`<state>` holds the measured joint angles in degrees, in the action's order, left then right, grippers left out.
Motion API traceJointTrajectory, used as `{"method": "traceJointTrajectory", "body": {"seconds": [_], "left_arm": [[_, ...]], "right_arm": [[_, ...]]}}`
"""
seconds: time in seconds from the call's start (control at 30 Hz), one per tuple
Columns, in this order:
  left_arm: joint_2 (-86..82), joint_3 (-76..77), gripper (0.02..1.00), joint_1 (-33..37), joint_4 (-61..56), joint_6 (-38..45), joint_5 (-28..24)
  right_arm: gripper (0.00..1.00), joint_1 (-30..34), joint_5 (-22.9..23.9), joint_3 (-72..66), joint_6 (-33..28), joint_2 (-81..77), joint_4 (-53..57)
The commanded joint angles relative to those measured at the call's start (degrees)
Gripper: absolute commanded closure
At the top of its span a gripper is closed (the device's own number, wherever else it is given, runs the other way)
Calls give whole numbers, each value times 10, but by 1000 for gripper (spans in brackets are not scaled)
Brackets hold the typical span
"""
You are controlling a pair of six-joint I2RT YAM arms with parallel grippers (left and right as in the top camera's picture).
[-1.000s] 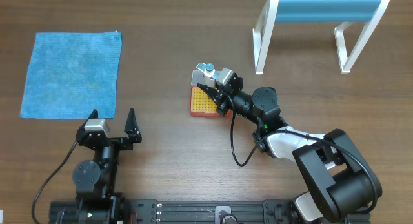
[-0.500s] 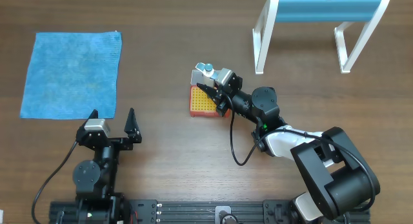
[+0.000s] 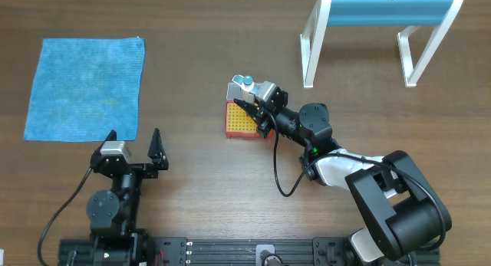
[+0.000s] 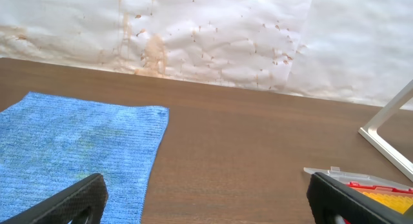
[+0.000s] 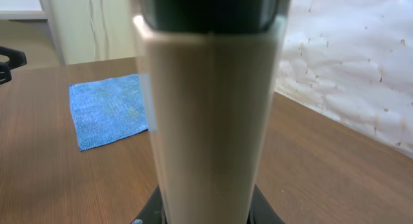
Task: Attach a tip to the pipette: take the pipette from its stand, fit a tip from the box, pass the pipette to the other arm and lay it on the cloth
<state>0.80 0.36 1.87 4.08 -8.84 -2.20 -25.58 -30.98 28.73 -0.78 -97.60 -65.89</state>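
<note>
Pipette [image 3: 246, 83] is being held over the box [image 3: 239, 123], clamped in right gripper [image 3: 258, 106] jaws, for tip fitting; left gripper [image 3: 133, 135] jaws apart, handover and cloth [image 3: 84, 88] placement remaining.

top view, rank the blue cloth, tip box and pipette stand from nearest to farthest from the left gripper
1. blue cloth, just up-left of the left gripper
2. tip box, mid-table to its right
3. pipette stand, far right corner
</note>
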Motion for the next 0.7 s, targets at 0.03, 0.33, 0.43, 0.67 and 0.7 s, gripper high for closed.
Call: {"method": "traceJointTrajectory", "body": {"seconds": [0.03, 0.33, 0.43, 0.67, 0.7], "left_arm": [[1, 0, 20, -1, 4, 7, -7], [1, 0, 23, -1, 4, 7, -7], [1, 0, 20, -1, 4, 7, -7], [1, 0, 20, -1, 4, 7, -7], [1, 0, 23, -1, 4, 7, -7]], "right_arm": [[923, -3, 3, -7, -11, 3, 21], [925, -3, 3, -7, -30, 76, 74], [923, -3, 3, -7, -30, 97, 88], [925, -3, 3, 4, -30, 128, 89], [925, -3, 1, 7, -30, 132, 89]]}}
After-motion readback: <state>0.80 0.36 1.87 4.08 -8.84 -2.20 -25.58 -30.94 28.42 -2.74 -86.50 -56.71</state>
